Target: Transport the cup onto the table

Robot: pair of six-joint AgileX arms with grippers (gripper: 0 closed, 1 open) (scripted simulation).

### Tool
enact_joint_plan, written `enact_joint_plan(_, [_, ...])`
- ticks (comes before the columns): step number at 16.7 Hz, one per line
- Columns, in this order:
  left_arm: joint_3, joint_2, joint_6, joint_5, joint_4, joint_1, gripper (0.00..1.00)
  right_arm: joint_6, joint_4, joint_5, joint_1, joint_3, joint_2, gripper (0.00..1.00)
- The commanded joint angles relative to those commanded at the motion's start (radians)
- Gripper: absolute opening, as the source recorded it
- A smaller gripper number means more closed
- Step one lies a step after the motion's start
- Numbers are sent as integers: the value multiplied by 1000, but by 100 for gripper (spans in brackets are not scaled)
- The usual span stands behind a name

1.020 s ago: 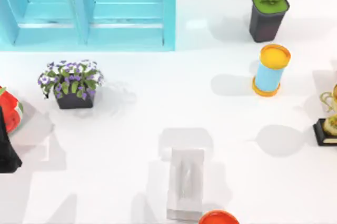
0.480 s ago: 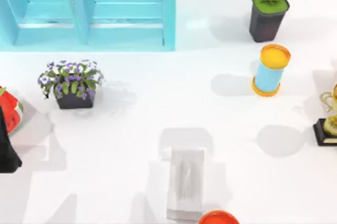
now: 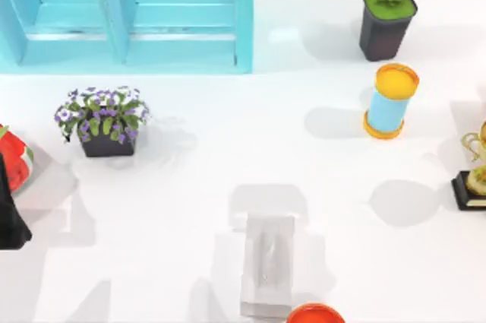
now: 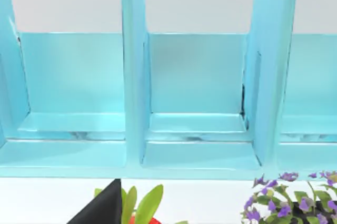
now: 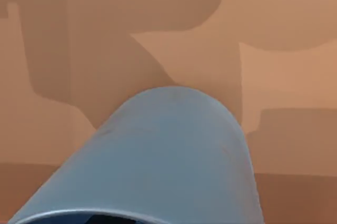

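Cup close under the right wrist, over a brown floor

Right gripper's grip: cannot tell. The cup [image 5: 168, 155] hangs before it, off the white surface [image 3: 213, 171]. My advice: carry it level, lower slowly onto bare space, clear of the tissue box [image 3: 267, 266].

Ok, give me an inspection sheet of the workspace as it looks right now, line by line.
Surface: glossy white table, shadows across it.
Job's things: blue cup close before the right wrist camera, brown ground behind it.
Clutter: turquoise cabinet, purple flower pot, succulent pot, light-blue cylinder, white box, red-orange round thing, gold trophy, red-and-green thing.
Grippers: dark part of the left arm at the table's left edge; fingers cannot be judged.
Cables: nothing seen.
Surroundings: pale wall behind the cabinet.
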Motion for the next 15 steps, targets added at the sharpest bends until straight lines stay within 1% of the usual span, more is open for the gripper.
enact_joint_plan(10, [0, 0, 0, 0, 0, 0, 100, 0, 0, 0, 0, 0, 0, 2])
enact_joint_plan(11, [0, 0, 0, 0, 0, 0, 100, 0, 0, 0, 0, 0, 0, 0])
enact_joint_plan(15, [0, 0, 0, 0, 0, 0, 100, 0, 0, 0, 0, 0, 0, 0])
